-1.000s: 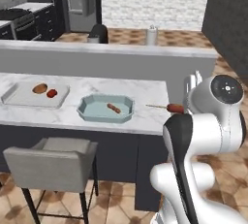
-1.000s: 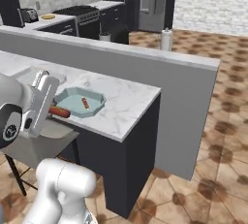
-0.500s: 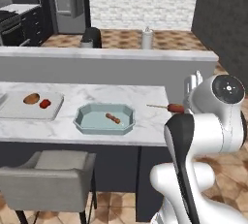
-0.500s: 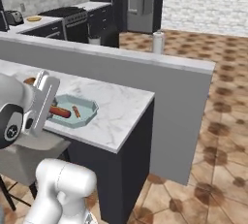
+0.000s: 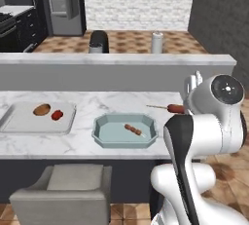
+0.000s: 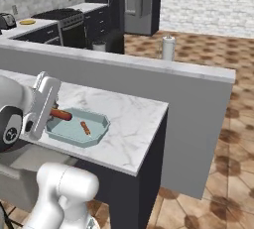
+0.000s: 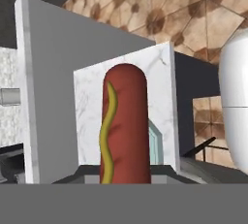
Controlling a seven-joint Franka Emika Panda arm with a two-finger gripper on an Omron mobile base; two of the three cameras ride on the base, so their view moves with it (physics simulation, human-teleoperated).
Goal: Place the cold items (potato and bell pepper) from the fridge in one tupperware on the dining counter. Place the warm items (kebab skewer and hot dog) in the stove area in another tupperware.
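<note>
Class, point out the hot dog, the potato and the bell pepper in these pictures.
hot dog [image 7: 124, 126]: hand view, middle of its red body.
potato [image 5: 42, 109]: left base view, centre of the lump.
bell pepper [image 5: 57, 115]: left base view, its centre.

The white marble-veined tabletop [image 5: 87, 141] is carrying a flat whitish rectangular tray [image 5: 19, 124] toward its left end and a teal octagonal container [image 5: 109, 134] near its middle, the two sitting apart. A grey back ledge [image 5: 116, 59] is running along its far side, with a white cylinder [image 5: 156, 43] showing above it.
</note>
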